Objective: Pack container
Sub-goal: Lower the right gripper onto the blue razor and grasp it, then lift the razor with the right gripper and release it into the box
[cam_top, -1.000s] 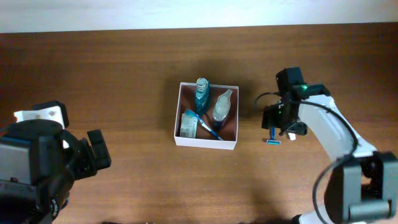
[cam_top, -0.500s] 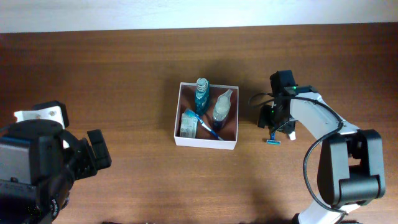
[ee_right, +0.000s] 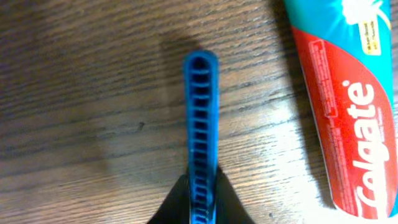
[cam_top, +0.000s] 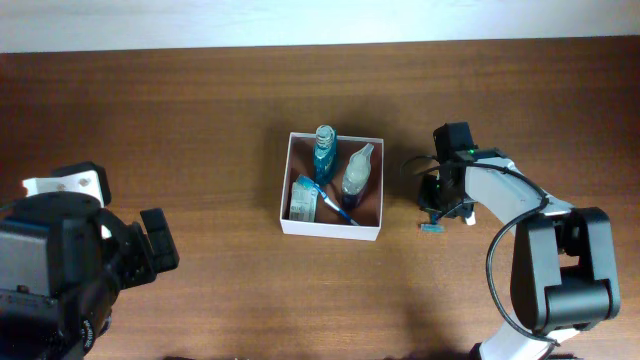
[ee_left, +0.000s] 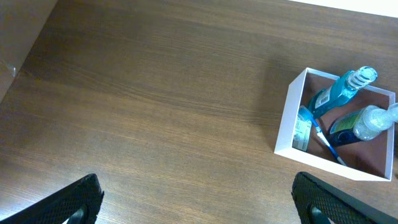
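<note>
My right claw (ee_right: 202, 199) is clamped on the razor (ee_right: 201, 118), its handle running straight up the wrist frame. The container (cam_top: 330, 229) sits mid-frame overhead, just left of me on the table (cam_top: 200, 120). Right arm's nearer; my left claw (ee_left: 198, 202) gapes apart.

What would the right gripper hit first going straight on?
The right gripper grips the blue razor; straight on is probably the wooden table beneath it. The Colgate tube lies off-line.

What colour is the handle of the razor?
The razor handle is blue, ribbed; the right wrist view shows it best.
</note>
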You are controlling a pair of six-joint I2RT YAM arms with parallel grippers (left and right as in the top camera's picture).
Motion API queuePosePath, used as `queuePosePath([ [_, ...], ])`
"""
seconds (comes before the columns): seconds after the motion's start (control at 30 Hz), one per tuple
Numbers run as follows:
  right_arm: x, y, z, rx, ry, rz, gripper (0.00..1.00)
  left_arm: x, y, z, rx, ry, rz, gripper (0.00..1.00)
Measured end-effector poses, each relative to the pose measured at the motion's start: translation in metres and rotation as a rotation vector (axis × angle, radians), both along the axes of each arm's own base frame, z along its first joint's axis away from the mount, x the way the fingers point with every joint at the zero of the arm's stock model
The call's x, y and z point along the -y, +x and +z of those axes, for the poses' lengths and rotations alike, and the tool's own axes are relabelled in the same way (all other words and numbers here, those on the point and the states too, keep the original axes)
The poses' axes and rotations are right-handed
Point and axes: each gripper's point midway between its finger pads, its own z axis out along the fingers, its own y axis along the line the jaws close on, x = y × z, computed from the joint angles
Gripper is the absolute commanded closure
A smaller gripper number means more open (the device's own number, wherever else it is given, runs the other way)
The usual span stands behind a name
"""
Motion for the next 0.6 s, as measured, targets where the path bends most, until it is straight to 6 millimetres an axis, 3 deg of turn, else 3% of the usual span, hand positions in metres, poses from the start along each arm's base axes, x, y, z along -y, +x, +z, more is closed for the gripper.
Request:
queuePosePath([
  [0.17,0.0,-0.02,0.002,-0.075,0.002,0.004,0.96,0.0,0.0,0.0,0.0,0.0,0.0,0.0],
  [0.23,-0.001,-0.027,0.015,-0.084,0.004,0.008,0.96,0.0,0.0,0.0,0.0,0.0,0.0,0.01],
  [0.33,-0.008,-0.027,0.05,-0.025,0.009,0.029,0.96,0.0,0.0,0.0,0.0,0.0,0.0,0.01],
  [0.37,-0.016,-0.025,0.075,0.038,0.017,0.055,0.96,0.0,0.0,0.0,0.0,0.0,0.0,0.01],
  [0.4,-0.02,-0.024,0.087,0.068,0.02,0.07,0.96,0.0,0.0,0.0,0.0,0.0,0.0,0.01],
  [0.47,-0.046,-0.025,0.13,0.193,0.051,0.184,0.96,0.0,0.0,0.0,-0.001,0.0,0.0,0.01],
  [0.6,-0.104,-0.048,0.189,0.377,0.129,0.462,0.96,0.0,0.0,0.0,0.0,0.0,0.0,0.01],
])
